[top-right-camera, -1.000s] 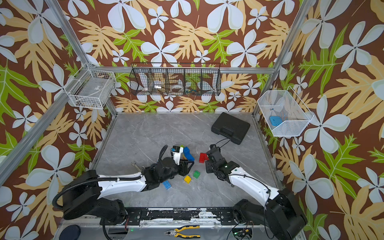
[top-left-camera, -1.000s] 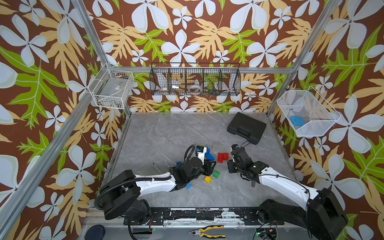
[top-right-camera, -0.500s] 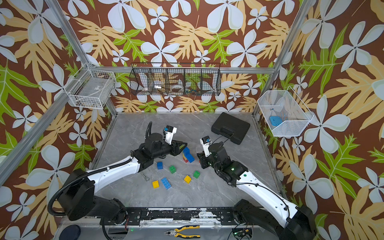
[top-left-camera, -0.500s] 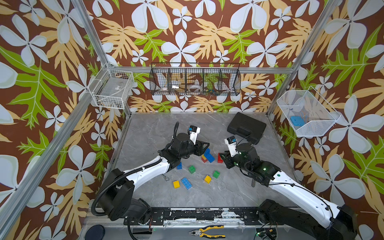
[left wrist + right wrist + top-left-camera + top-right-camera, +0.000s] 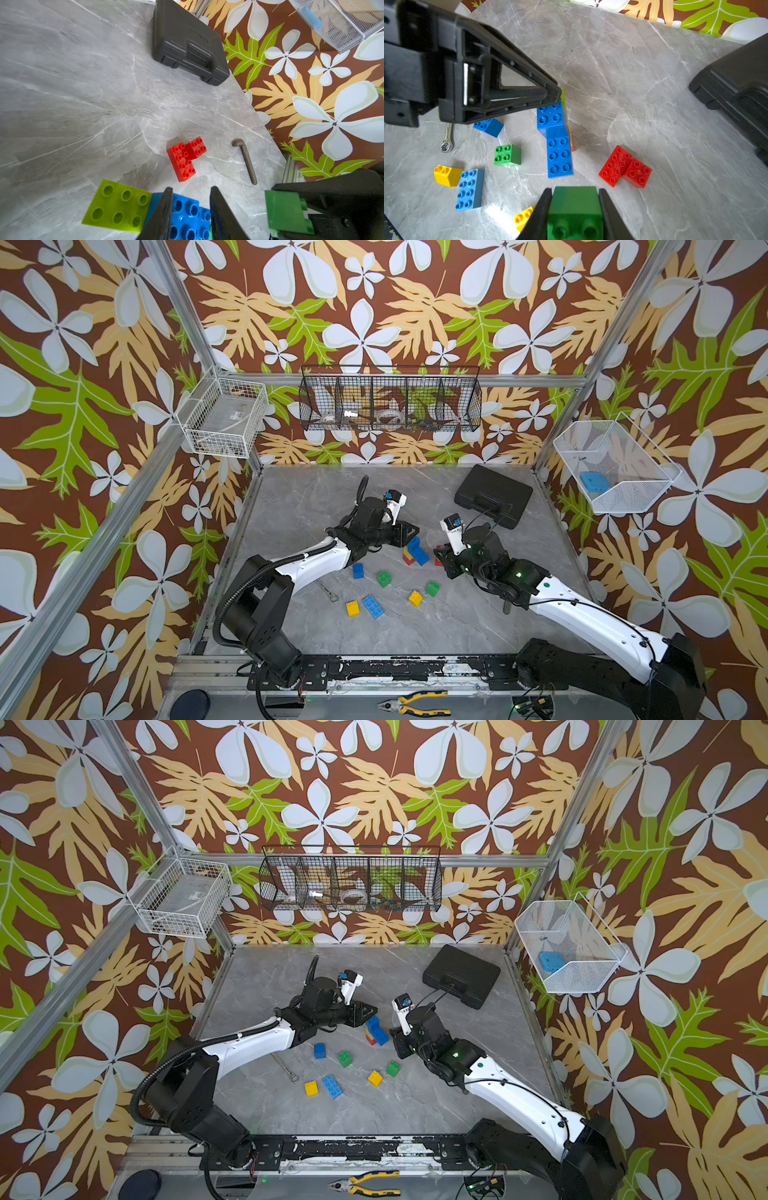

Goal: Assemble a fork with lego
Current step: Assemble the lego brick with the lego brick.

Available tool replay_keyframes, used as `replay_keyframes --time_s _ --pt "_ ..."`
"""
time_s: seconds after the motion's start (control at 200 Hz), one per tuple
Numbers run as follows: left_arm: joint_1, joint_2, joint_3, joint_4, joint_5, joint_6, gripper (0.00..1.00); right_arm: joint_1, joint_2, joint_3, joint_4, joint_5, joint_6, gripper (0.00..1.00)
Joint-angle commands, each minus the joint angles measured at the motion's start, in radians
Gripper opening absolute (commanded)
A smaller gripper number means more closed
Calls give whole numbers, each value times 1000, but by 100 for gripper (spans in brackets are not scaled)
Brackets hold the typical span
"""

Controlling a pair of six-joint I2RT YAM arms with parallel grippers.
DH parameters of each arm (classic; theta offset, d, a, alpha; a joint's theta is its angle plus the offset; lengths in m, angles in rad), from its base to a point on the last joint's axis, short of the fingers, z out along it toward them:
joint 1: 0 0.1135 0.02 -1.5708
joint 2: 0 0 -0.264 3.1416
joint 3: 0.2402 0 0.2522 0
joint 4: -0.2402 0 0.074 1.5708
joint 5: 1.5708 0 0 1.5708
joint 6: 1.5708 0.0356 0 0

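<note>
Two grippers attend the part-built blue stack [image 5: 556, 145], which stands mid-table [image 5: 299, 506] between them, apparently so that one can steady it while the other adds a piece; loose bricks [image 5: 372, 606] lie scattered nearer the arm bases. Left gripper [image 5: 191, 188]: jaws set narrowly apart and empty, held in the air just short of the blue stack. Right gripper [image 5: 575, 189]: clamped on a green brick [image 5: 575, 205], carried off the table near the stack.

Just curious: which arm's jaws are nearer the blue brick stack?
Left. The left jaws hover empty near the blue stack; the right jaws, clamping a green brick, sit apart.
</note>
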Motion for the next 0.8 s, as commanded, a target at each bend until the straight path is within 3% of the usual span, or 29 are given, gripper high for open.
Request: replay_keyframes --time_s 0.0,0.601,0.791 --pt "3 13 10 -19 36 26 32 2 7 10 -4 14 3 0" --pt "5 47 -52 22 13 10 26 1 29 25 10 5 -12 0" --pt "5 46 -86 56 18 -8 26 12 -56 -66 216 -33 -92 0"
